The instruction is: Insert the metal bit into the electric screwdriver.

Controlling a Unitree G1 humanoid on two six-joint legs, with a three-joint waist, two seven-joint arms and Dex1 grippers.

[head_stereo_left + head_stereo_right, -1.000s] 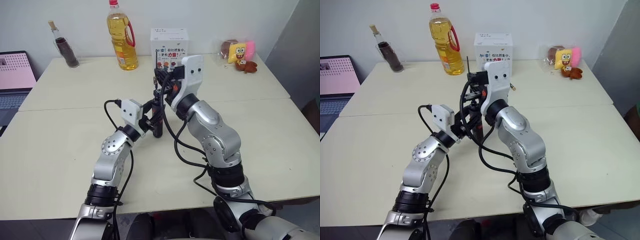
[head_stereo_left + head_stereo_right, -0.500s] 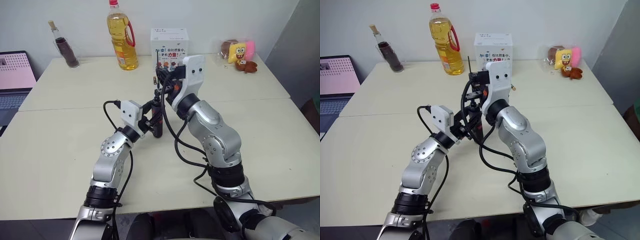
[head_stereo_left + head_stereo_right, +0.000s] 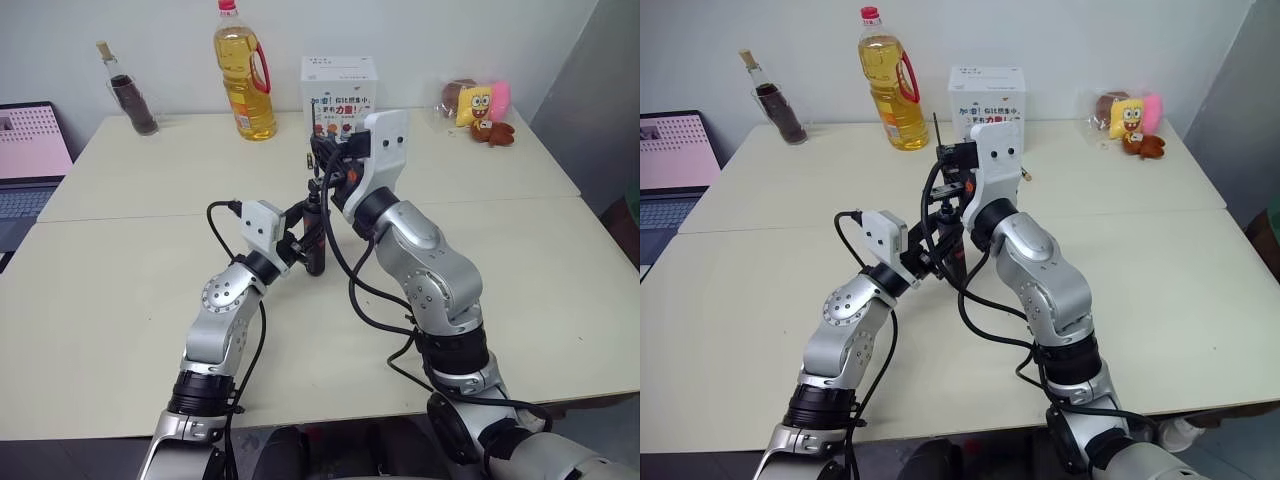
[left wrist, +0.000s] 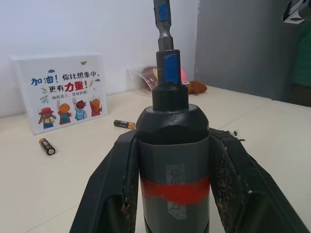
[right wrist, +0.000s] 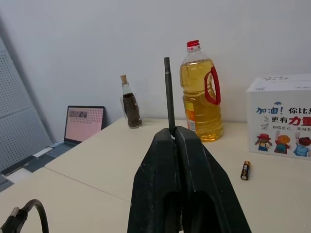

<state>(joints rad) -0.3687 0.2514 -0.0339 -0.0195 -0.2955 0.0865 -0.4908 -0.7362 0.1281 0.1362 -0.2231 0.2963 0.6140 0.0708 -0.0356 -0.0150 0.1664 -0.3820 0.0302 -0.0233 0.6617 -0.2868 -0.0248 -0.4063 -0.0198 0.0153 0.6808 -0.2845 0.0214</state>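
Observation:
My left gripper [image 3: 313, 242] is shut on the electric screwdriver [image 3: 316, 245], a black tool with a red band [image 4: 174, 188], and holds it upright above the table. The thin grey metal bit [image 4: 163, 22] stands straight up with its lower end in the screwdriver's collar. Directly above the tool, my right gripper [image 3: 323, 165] is shut on the bit. In the right wrist view the metal bit [image 5: 168, 92] rises from between the closed fingers [image 5: 163, 160], and its top pokes out above the gripper in the head views.
At the back of the cream table [image 3: 120, 300] stand a yellow oil bottle [image 3: 243, 80], a white box [image 3: 340, 82] and a small dark bottle [image 3: 128, 95]. Plush toys [image 3: 480, 105] lie back right, a laptop [image 3: 25, 160] far left. Two batteries [image 4: 47, 145] lie by the box.

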